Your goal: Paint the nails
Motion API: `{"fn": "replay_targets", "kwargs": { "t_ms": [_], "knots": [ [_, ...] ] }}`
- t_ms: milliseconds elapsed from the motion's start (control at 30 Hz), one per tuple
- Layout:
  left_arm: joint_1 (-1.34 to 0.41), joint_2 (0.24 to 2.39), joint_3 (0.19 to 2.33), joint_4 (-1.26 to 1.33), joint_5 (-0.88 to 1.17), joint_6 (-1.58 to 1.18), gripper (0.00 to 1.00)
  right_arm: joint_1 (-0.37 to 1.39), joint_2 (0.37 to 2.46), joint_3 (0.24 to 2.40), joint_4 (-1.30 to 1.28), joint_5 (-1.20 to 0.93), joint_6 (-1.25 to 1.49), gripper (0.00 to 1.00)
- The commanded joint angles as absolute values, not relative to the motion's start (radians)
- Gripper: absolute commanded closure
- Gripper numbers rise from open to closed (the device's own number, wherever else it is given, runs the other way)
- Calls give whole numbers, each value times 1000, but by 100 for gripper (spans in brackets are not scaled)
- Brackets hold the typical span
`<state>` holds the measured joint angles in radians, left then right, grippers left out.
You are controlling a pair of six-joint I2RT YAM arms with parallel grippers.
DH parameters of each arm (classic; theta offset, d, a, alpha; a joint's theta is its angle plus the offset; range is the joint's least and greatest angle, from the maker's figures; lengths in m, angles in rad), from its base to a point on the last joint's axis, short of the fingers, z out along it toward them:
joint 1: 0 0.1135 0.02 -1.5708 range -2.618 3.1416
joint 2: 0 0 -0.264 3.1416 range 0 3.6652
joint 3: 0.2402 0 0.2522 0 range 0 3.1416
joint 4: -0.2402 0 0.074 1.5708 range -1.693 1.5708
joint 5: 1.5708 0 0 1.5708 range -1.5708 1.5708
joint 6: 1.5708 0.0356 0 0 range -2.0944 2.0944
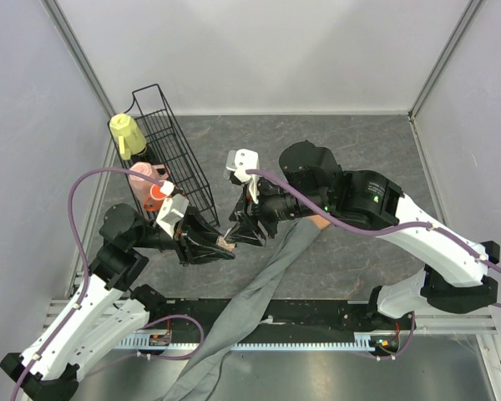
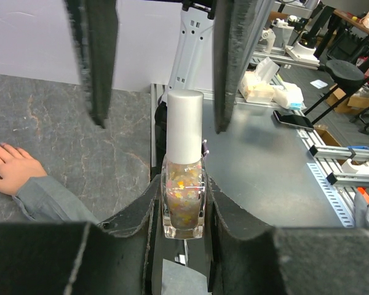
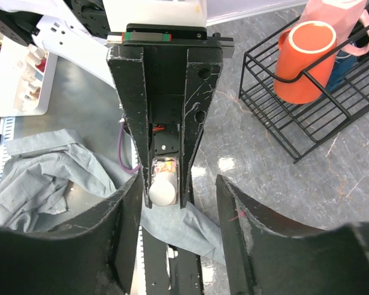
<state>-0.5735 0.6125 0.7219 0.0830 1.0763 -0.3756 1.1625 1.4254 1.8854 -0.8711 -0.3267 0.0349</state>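
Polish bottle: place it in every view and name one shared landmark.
Top external: bottle lower centre, in left gripper.
Left wrist: bottle at centre, upright.
Right wrist: bottle lower centre, cap towards camera.
Shared landmark: grey sleeve, in all three.

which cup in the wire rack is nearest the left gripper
The orange cup, at the near end of the wire rack; the pink cup and the yellow-green cup sit farther back from the left gripper.
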Motion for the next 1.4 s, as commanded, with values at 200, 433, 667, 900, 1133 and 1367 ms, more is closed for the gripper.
{"fn": "replay_targets", "kwargs": {
  "t_ms": [200, 433, 667, 900, 1133, 1367],
  "knots": [
    [-572, 603, 772, 72, 1065, -388, 98, 1155, 1436, 1924, -879, -391, 26, 59],
    [-572, 627, 792, 64, 1074, -370, 98, 1151, 1450, 1908, -894, -408, 26, 74],
    [-572, 635, 799, 37, 1071, -348, 98, 1147, 1462, 1902, -902, -437, 31, 90],
    [-572, 600, 818, -51, 818, -194, 98, 1147, 1463, 1803, -867, -387, 121, 100],
    [-572, 600, 755, 72, 385, -38, 98, 1300, 1485, 1733, -822, 351, 723, 100],
    [-572, 614, 713, 138, 396, -37, 98, 1447, 1618, 1832, -959, 762, 1028, 100]
  ]
}}
